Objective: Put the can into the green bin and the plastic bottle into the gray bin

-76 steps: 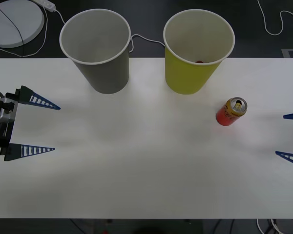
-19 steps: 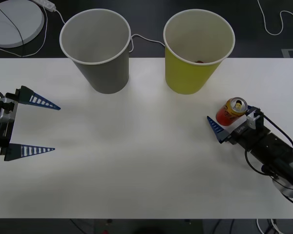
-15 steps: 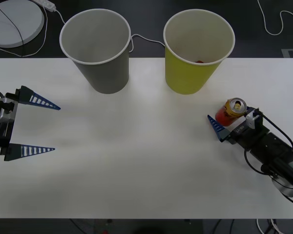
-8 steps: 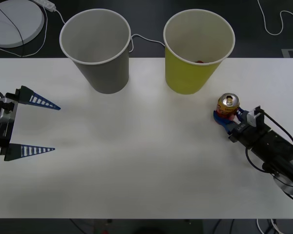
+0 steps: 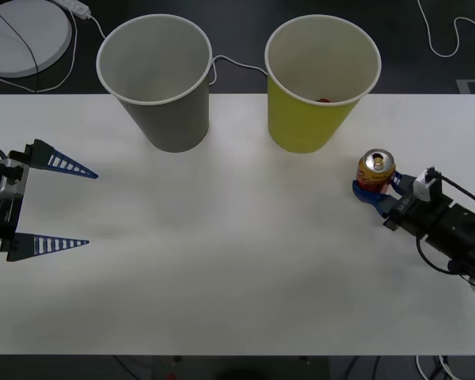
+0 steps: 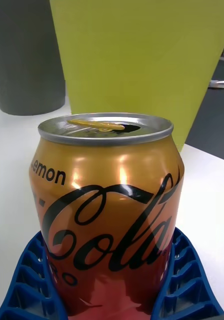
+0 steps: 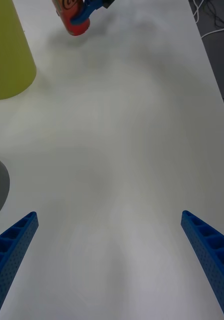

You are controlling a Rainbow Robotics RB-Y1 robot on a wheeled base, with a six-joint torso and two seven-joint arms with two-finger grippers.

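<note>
The red can (image 5: 375, 171) with its orange-yellow label stands upright at the table's right side, below and right of the green bin (image 5: 321, 87). My right gripper (image 5: 374, 190) is shut on the can, its blue fingers (image 6: 29, 280) pressed to both sides of the can (image 6: 109, 210). The gray bin (image 5: 157, 79) stands to the left of the green one; both rise behind the can, green bin (image 6: 141, 60) and gray bin (image 6: 27, 55). My left gripper (image 5: 57, 204) hangs open at the table's left edge over bare table. The plastic bottle is out of view.
The white table (image 5: 222, 261) spreads wide between the two arms. Something small and red lies inside the green bin (image 5: 324, 100). A round white disc (image 5: 24, 36) and cables lie on the dark floor behind the table.
My right gripper came in from the right edge, closed its fingers around the can, and the can has shifted slightly and now stands upright in the grip. The left arm has not moved.
</note>
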